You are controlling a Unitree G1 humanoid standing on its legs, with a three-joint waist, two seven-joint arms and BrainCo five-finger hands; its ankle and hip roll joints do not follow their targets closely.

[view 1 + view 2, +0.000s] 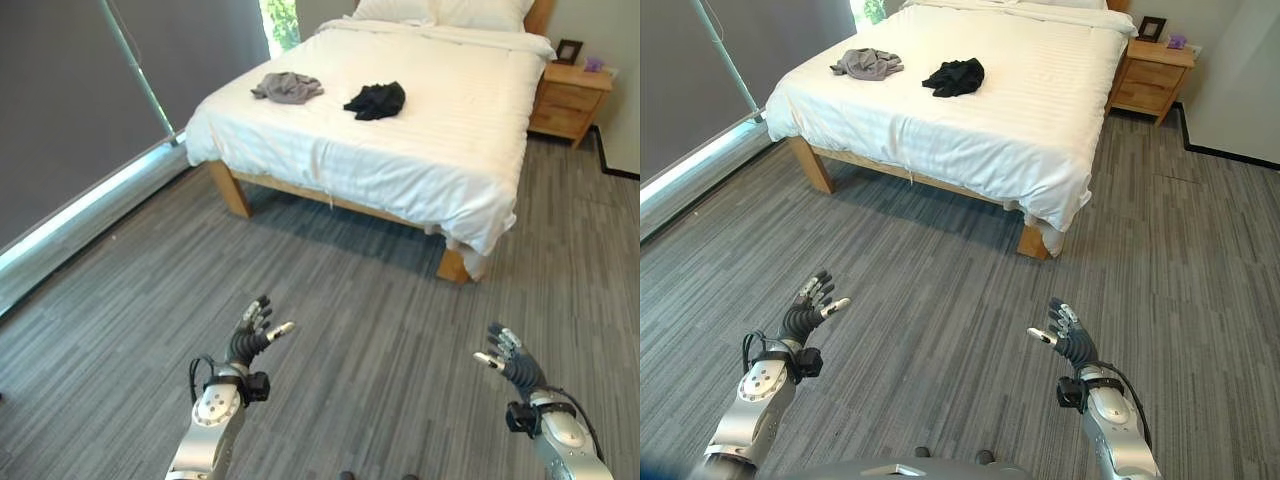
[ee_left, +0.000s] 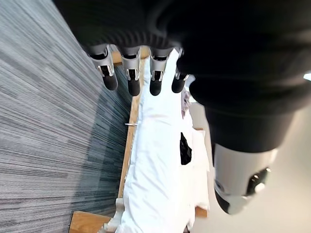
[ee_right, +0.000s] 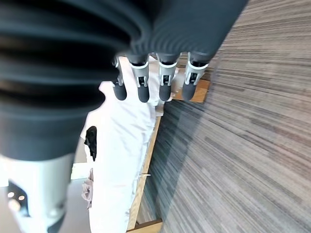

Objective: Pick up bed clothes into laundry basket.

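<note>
A crumpled black garment lies near the middle of the white bed. A crumpled grey garment lies to its left, closer to the bed's left edge. Both hands hover low over the grey floor, well short of the bed. My left hand is open with its fingers spread and holds nothing. My right hand is open too and empty. The black garment also shows past the left hand's fingers, and the black garment shows again on the bed beyond the right hand.
The bed stands on a wooden frame with legs at its near corners. A wooden nightstand with a small picture frame stands at the bed's far right. A dark wall with a window blind runs along the left. Grey plank floor lies between me and the bed.
</note>
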